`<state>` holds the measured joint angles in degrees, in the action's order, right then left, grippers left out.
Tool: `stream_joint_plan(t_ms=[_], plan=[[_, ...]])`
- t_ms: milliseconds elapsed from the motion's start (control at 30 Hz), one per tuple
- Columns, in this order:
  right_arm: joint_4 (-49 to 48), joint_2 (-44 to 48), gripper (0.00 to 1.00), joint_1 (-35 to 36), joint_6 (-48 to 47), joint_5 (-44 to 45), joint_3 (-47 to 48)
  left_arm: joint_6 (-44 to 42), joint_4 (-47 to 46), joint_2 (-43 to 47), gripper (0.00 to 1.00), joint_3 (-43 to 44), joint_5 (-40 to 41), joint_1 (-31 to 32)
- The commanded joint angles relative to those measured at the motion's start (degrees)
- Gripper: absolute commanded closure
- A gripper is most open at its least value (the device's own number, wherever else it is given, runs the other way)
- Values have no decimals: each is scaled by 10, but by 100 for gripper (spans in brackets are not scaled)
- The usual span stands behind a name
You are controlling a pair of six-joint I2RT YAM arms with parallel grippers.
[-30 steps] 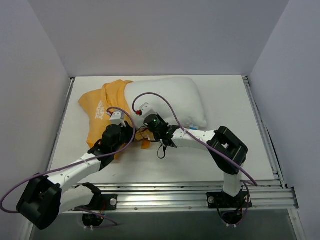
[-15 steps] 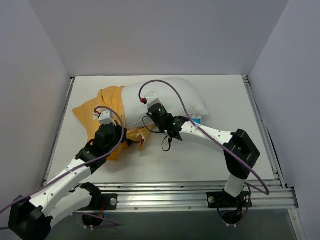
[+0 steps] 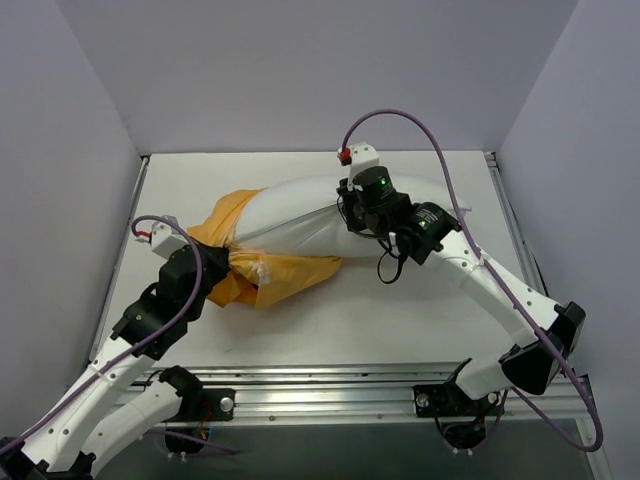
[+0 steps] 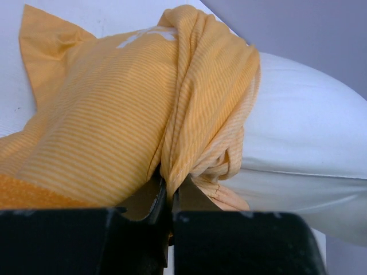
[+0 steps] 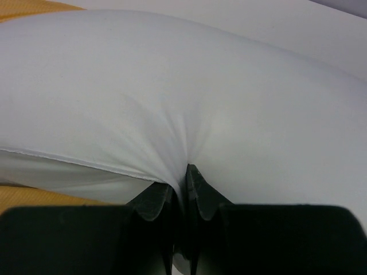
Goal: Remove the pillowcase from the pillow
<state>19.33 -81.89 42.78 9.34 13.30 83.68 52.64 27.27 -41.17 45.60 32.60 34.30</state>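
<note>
White worktop point(image 3: 400, 310), pale grey walls point(image 3: 300, 70) closing it in on three sides, a metal rail point(image 3: 350, 385) along the near edge, and purple cables point(image 3: 400, 112) looping off both arms. Across the middle the white pillow point(image 3: 295, 215) is pulled long and taut, its left end wrapped in the bunched orange-yellow pillowcase point(image 3: 285, 270) nearer the left edge. Left claw point(image 4: 170, 192) is pinched tight on a gathered fold of pillowcase, and right claw point(image 5: 179, 183) is clamped on the pillow's bare white fabric near its middle, toward the far edge.
</note>
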Motion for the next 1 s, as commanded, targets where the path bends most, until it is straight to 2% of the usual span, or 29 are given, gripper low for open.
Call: stream_joint_plan(t_ms=[0, 167, 333, 600, 767, 967], plan=[[39, 70, 100, -75, 1, 165, 81, -12, 180, -8, 98, 28, 216, -25], [101, 88, 100, -120, 16, 177, 130, -3, 238, -41, 98, 68, 245, -42], [148, 109, 100, -155, 34, 169, 155, -21, 234, -49, 97, 77, 212, -103], [199, 136, 100, -174, 29, 173, 184, -89, 172, -68, 96, 62, 135, -169], [229, 132, 100, -178, 16, 202, 251, -97, 164, -117, 97, 77, 114, -190], [224, 101, 100, -179, 14, 168, 311, -160, 105, -185, 96, 122, 68, -229]])
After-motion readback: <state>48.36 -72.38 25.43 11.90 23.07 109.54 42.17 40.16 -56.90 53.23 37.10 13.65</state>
